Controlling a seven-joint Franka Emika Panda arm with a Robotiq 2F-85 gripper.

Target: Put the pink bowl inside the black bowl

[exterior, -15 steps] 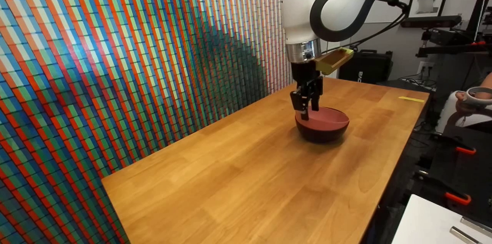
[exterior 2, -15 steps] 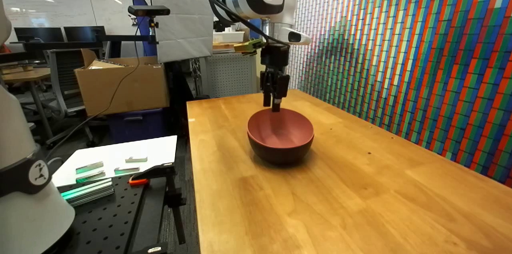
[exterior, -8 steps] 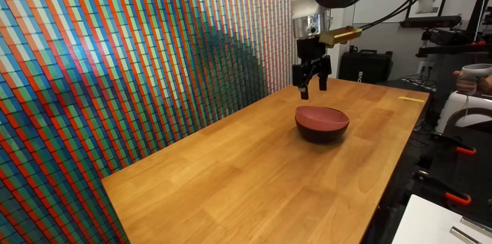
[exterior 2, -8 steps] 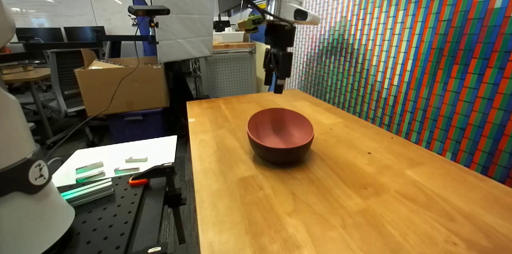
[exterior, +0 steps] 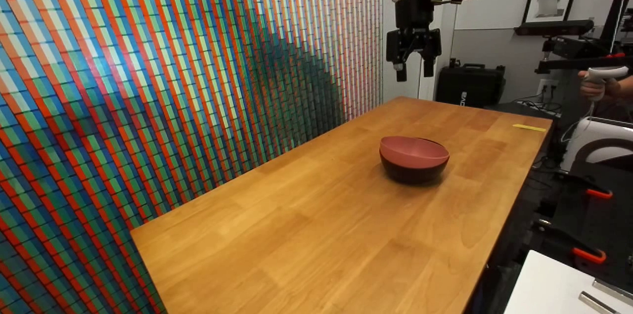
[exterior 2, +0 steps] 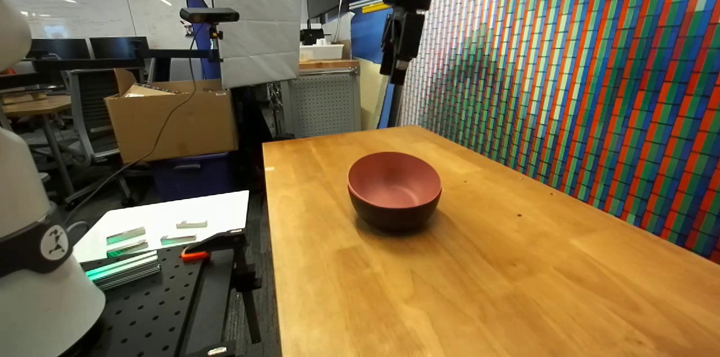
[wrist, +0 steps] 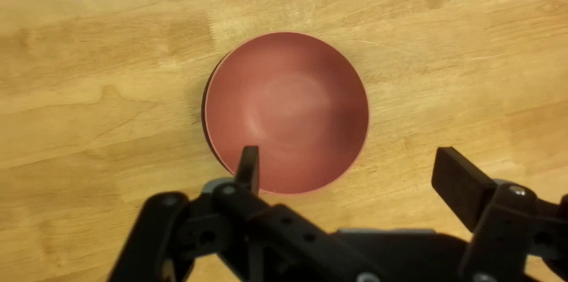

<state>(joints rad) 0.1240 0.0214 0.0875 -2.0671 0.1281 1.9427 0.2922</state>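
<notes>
- Step: pink bowl (wrist: 288, 100) sits inside black bowl (exterior: 414, 174), slightly tilted, below the end effector (exterior: 415, 75) and well apart from it; I judge the placing done.
- Next: probably just parking clear; a nudge to level the pink bowl seems optional.
- Pose: end effector high above the surface (exterior: 296, 235), pointing roughly down, jaws spread, nothing between them.

A glossy wall (exterior: 198, 57) striped in red, green, blue and white runs along one long edge of the wooden table (exterior: 296, 225), catching a glare (exterior: 106, 71). Beyond the table's far end, in an exterior view, are a black case (exterior: 470, 85) and a framed picture (exterior: 550, 1). Off the table's opposite long edge are a cardboard box (exterior 2: 174, 125), a mesh chair (exterior 2: 93, 101) and dark monitors (exterior 2: 119, 48).
</notes>
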